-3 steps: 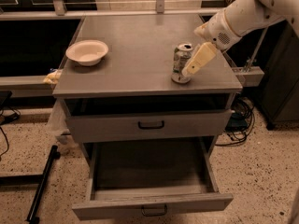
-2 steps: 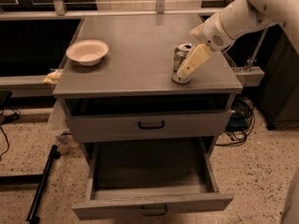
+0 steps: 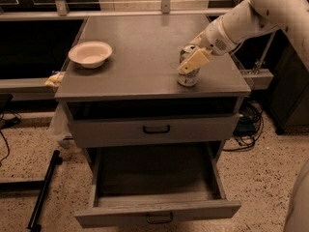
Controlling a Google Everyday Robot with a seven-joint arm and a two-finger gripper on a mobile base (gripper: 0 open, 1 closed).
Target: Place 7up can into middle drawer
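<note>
The 7up can (image 3: 187, 78), small and silvery, stands upright near the right front of the grey cabinet top (image 3: 140, 47). My gripper (image 3: 188, 62) reaches in from the upper right and sits right at the can, covering its upper half; the can still rests on the top. The middle drawer (image 3: 157, 212), the lower grey drawer with a dark bar handle, is pulled out wide and I see nothing lying inside it. The upper drawer (image 3: 155, 129) is shut.
A cream bowl (image 3: 90, 53) sits at the left of the cabinet top. A yellow object (image 3: 54, 80) lies on the ledge left of the cabinet. A dark pole (image 3: 43, 192) lies on the floor at left. Cables (image 3: 248, 124) lie at right.
My gripper has moved left and down from beside the can to over its upper half. The can, bowl and drawers have not moved.
</note>
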